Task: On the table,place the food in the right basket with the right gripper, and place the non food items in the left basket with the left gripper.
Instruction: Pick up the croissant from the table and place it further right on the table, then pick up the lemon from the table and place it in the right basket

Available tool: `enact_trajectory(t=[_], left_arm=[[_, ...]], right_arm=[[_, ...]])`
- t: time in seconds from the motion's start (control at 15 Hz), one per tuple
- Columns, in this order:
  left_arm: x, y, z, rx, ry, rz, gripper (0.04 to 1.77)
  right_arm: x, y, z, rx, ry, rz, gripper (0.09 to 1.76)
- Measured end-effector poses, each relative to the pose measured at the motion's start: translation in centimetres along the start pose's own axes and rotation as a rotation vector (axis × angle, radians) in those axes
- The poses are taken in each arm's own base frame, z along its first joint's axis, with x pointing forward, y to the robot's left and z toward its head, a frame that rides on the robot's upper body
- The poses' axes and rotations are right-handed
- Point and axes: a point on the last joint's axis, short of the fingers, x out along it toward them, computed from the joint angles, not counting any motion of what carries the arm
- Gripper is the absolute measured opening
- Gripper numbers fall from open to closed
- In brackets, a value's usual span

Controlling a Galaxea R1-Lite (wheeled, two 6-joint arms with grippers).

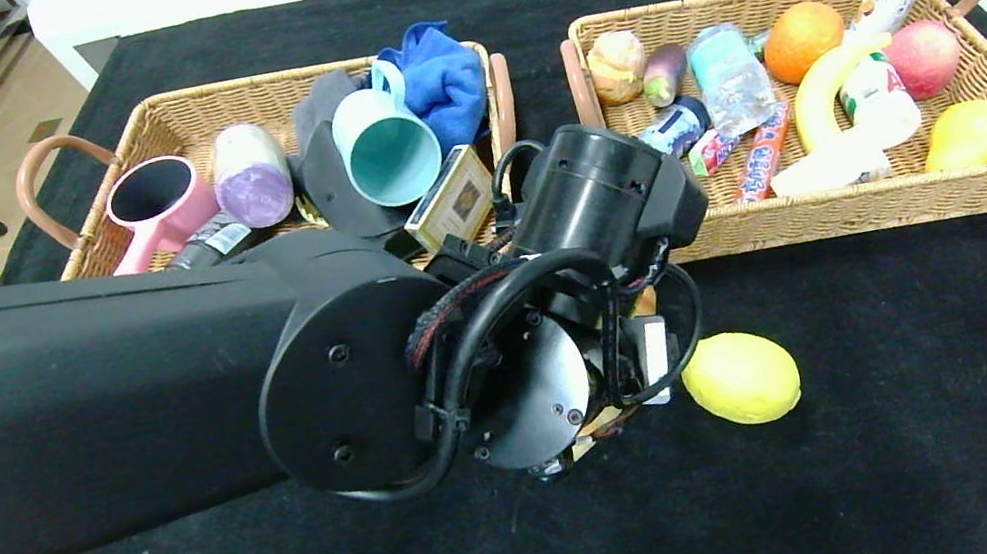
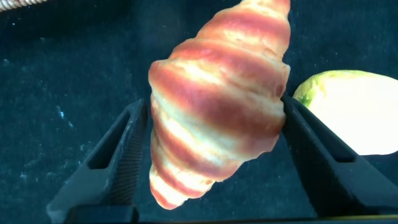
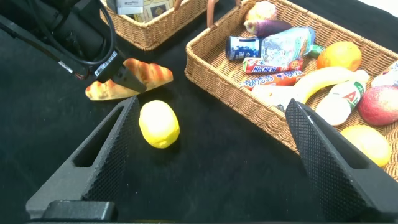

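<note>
My left gripper point(image 2: 212, 106) stands on the black table point(image 1: 932, 403) in front of the gap between the baskets, opening around the golden striped croissant point(image 2: 217, 93), one finger on each side. In the head view my left wrist point(image 1: 562, 377) covers almost all of the croissant. The yellow lemon point(image 1: 741, 378) lies on the cloth just right of it. My right gripper point(image 3: 212, 106) is open and empty above the cloth, near the lemon point(image 3: 158, 124) and the right basket point(image 3: 236, 93). The purple roll point(image 1: 252, 174), mug point(image 1: 384, 144) and card box point(image 1: 452, 201) lie in the left basket point(image 1: 169, 106).
The right basket point(image 1: 847, 209) holds the water bottle point(image 1: 731, 78), an orange, a banana, an apple, a pear and snack packs. The left basket also holds a pink mug point(image 1: 156, 204) and a blue cloth point(image 1: 437, 74). My left arm point(image 1: 71, 412) spans the front left of the table.
</note>
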Motion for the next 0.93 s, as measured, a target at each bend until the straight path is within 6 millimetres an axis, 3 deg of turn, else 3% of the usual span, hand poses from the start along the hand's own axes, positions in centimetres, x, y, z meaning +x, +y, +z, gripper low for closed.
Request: enact_trajectory(t=[0.47, 0.67, 0.93], left_arm=[[-2.2, 0.4, 0.7, 0.045, -0.049, 0.009, 1.63], [-4.8, 0.7, 0.5, 0.101, -0.067, -0.020, 1.66], [-8.7, 2.2, -1.5, 0.233, -0.062, -0.057, 1.68]], right_arm=[[0.1, 0.1, -0.1, 0.001, 0.006, 0.008, 1.71], [0.5, 0.1, -0.3, 0.003, 0.023, 0.005, 1.71], [1.6, 0.1, -1.1, 0.009, 0.081, -0.001, 1.71]])
